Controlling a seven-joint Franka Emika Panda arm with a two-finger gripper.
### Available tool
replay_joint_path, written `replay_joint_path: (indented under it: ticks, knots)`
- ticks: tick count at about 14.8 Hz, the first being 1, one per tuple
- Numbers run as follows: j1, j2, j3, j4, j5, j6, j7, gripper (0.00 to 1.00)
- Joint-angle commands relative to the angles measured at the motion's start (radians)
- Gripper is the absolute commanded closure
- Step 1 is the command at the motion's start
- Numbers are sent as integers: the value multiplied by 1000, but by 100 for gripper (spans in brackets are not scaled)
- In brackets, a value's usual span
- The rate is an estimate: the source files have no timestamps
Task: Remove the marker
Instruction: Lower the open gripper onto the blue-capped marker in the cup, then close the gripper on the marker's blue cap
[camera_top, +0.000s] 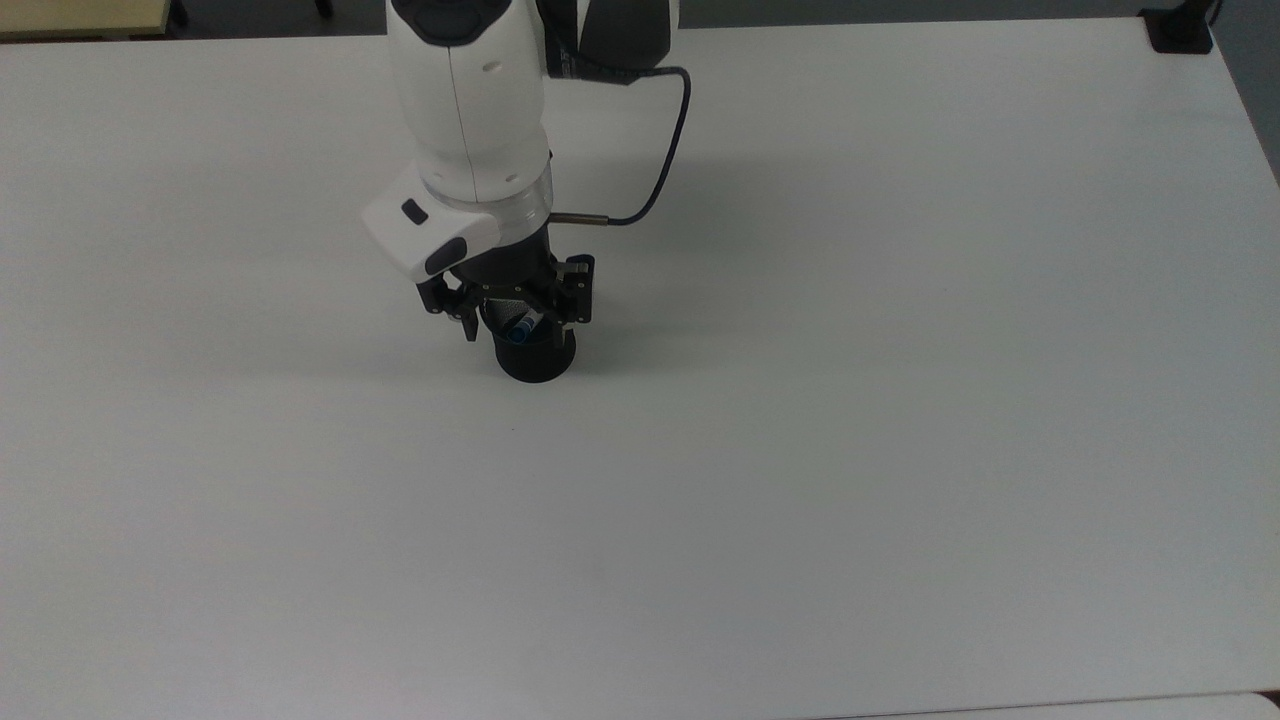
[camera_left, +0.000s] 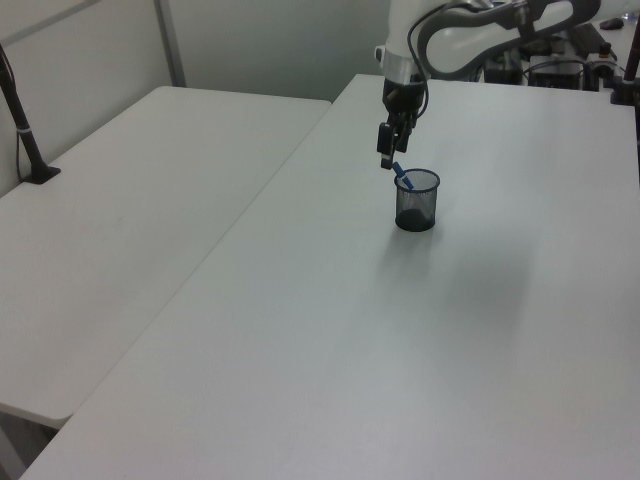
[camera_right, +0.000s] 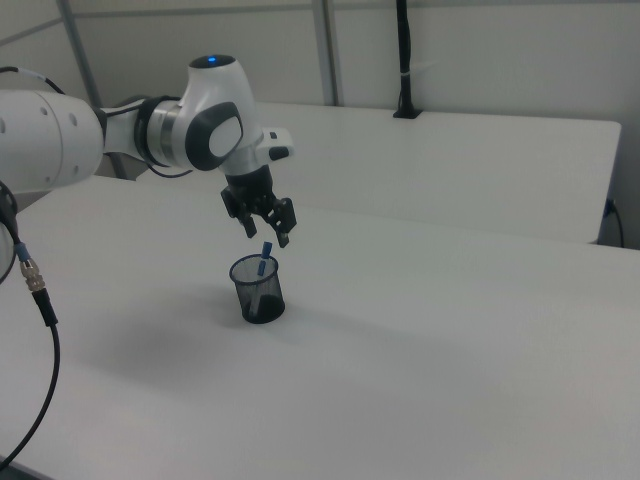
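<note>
A black mesh cup (camera_top: 537, 358) is seen standing upright on a big white table (camera_top: 900, 400). The marker (camera_top: 521, 329) is kept inside the cup, leaning against the rim, and its blue top (camera_right: 266, 247) is poked out a little above the rim in the right view. In the left view the blue top (camera_left: 400, 174) is tilted toward the left view's left. The gripper (camera_top: 512, 322) is held just above the cup, over the marker's top, at the end of the white arm (camera_top: 470, 110). Its two fingers are spread apart, one on each side of the marker's top, and nothing is held between them. A second white table (camera_left: 120, 230) is seen beside the first one in the left view.
</note>
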Motion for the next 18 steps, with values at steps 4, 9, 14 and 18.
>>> replay_joint_path:
  ticks: [4, 9, 14, 18]
  knots:
    - [10, 11, -7, -7, 5, 36, -8, 57]
    - [5, -4, -9, -4, 25, 15, -11, 79]
    - [4, -13, -9, 0, 25, -20, -19, 81]
    - [4, -39, -10, 14, 34, -57, -21, 82]
